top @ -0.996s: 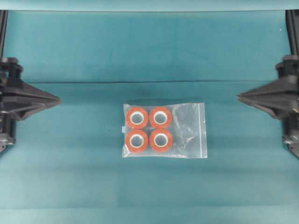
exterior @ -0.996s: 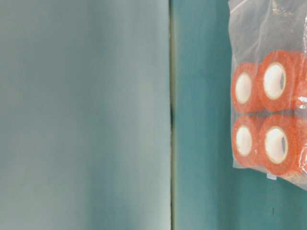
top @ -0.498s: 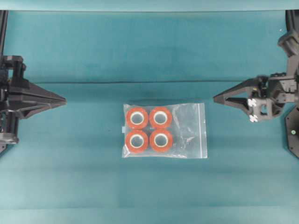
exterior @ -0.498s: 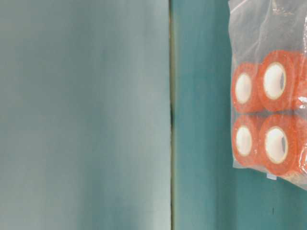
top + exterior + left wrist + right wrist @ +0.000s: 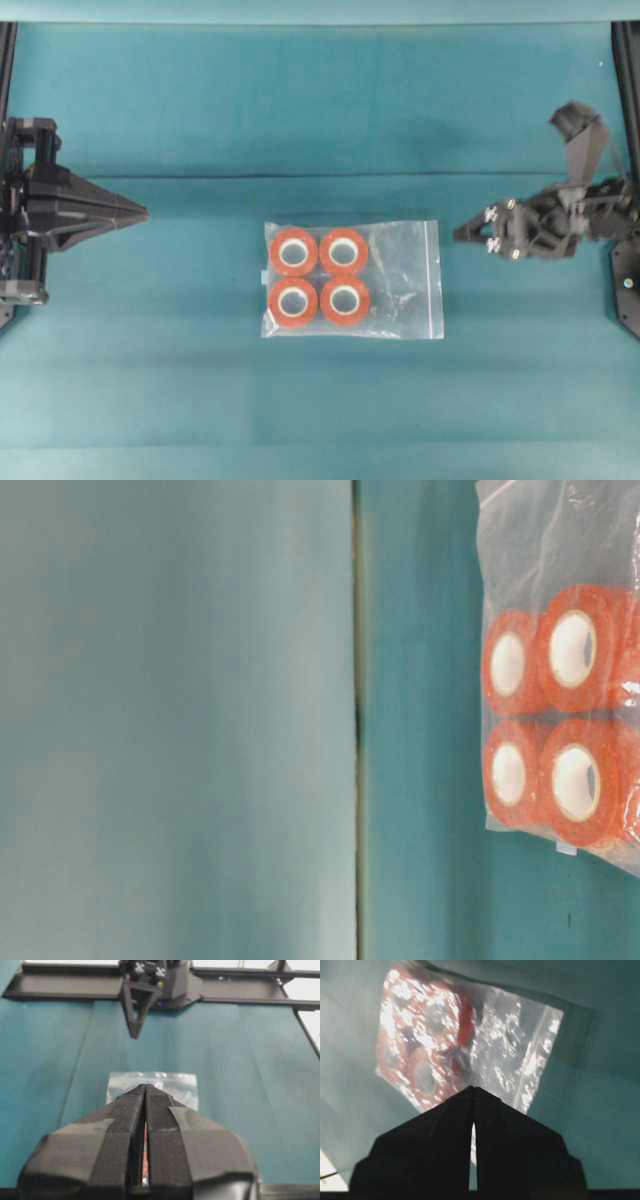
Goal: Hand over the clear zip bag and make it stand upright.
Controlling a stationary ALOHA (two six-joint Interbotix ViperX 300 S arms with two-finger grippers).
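Observation:
The clear zip bag (image 5: 352, 279) lies flat in the middle of the teal table, with several orange-red tape rolls (image 5: 319, 277) in its left half and its zip strip along the right edge. The table-level view catches the bag (image 5: 560, 690) at its right edge. My left gripper (image 5: 145, 212) is shut and empty, well to the bag's left, pointing at it. My right gripper (image 5: 458, 236) is shut and empty, just off the bag's upper right corner. In the wrist views the bag (image 5: 152, 1083) (image 5: 470, 1045) lies beyond the shut tips (image 5: 145, 1087) (image 5: 473, 1088).
Teal cloth covers the table (image 5: 320, 110), with a fold line running across behind the bag. Black frame rails stand at the far left and right edges. In the left wrist view the right arm (image 5: 142, 990) faces me across the table.
The right arm has swung in from the right edge toward the bag's upper right corner and tilted downward. The left gripper has edged slightly toward the bag. The bag has not moved.

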